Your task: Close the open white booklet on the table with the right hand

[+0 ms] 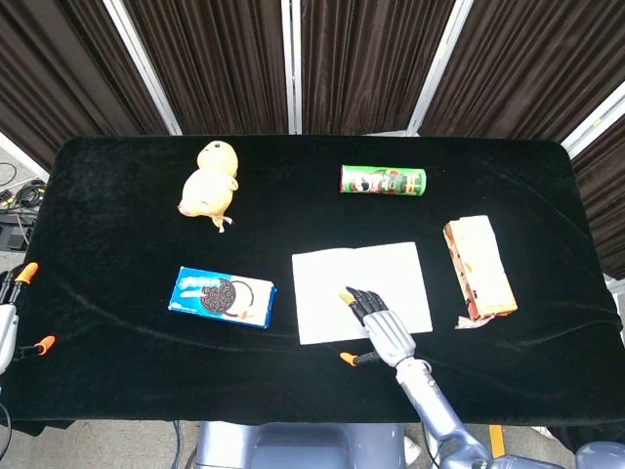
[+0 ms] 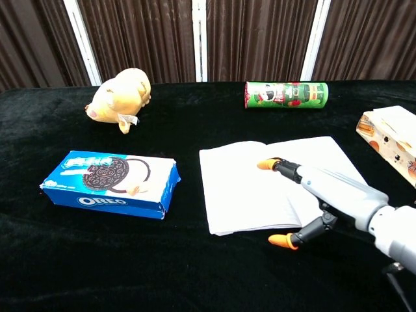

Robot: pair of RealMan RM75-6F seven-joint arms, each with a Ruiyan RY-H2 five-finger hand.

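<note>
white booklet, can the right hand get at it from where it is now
Probably yes: the right hand already lies over the open white booklet, fingers stretched across its pages, with nothing between them.

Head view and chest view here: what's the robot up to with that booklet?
The right hand reaches over the near part of the open white booklet, fingers stretched across the page and thumb off its near edge; contact is unclear. The booklet lies flat and open, not yet closed. The left hand idles at the table's left edge. The Oreo box, plush toy and chips can lie untouched.
</note>
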